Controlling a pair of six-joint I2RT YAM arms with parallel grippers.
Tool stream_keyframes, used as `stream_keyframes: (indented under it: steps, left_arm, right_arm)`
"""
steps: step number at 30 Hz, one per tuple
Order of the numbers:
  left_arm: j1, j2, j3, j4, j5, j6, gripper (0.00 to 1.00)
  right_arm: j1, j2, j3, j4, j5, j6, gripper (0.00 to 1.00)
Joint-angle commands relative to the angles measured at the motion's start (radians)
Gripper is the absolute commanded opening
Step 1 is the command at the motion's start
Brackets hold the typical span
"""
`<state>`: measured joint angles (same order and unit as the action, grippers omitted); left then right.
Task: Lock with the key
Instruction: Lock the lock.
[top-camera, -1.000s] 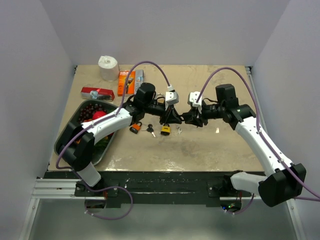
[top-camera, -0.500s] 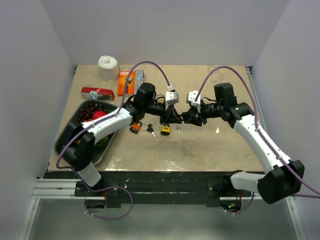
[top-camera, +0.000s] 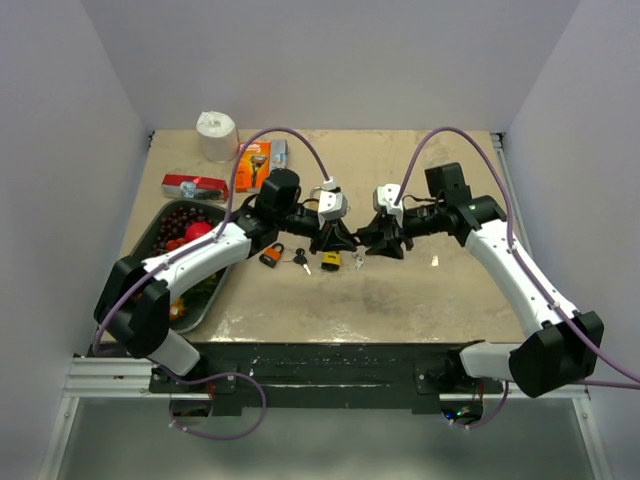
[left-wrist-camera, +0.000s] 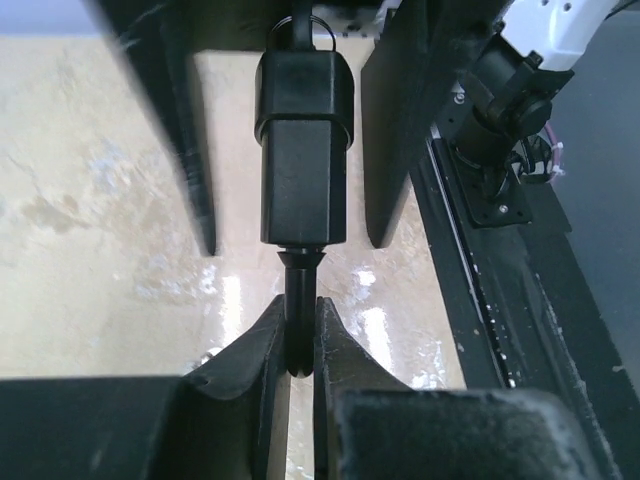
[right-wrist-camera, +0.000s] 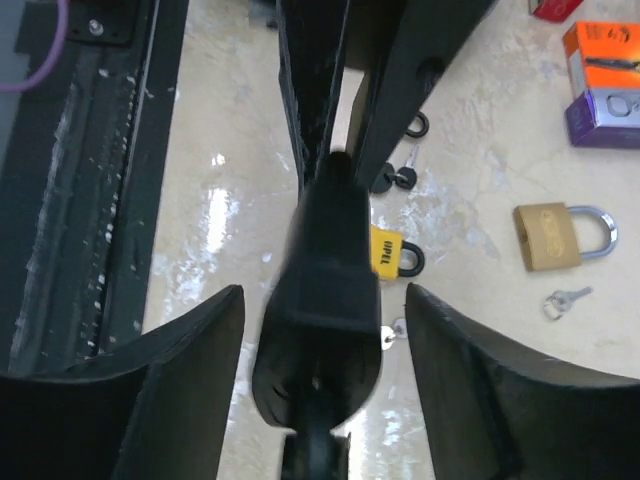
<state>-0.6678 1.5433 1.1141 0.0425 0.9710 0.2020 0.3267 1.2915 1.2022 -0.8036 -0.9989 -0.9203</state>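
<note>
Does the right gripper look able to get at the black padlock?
Likely yes: the right gripper stands open around the black padlock, which the left gripper holds by its shackle; nothing sits between.

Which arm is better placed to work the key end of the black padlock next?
Right. The left tool is shut on the black padlock's shackle, while the right tool stands open around its body.

Padlock (left-wrist-camera: 303, 150): black, boxy body with rounded shoulders. Held aloft, its dark shackle (left-wrist-camera: 300, 325) pinched between the closed fingers of the left tool (left-wrist-camera: 297, 345), body pointing straight out from them. It lies between the parted fingers of the right tool (right-wrist-camera: 325, 340). Thin ring (left-wrist-camera: 312, 20) at the body's far end; key itself not discernible.
</note>
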Motion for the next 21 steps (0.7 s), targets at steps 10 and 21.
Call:
stream_keyframes:
  steps: [10,21]
  left_arm:
    - [0.145,-0.097,0.072,-0.191,0.137,0.388,0.0]
    - [0.143,-0.068,0.089,-0.256,0.101,0.421,0.0]
  right_arm:
    - [-0.057,-0.047,0.134,-0.132,0.006,-0.032,0.98]
    - [-0.029,-0.031,0.171,-0.043,0.057,0.11,0.7]
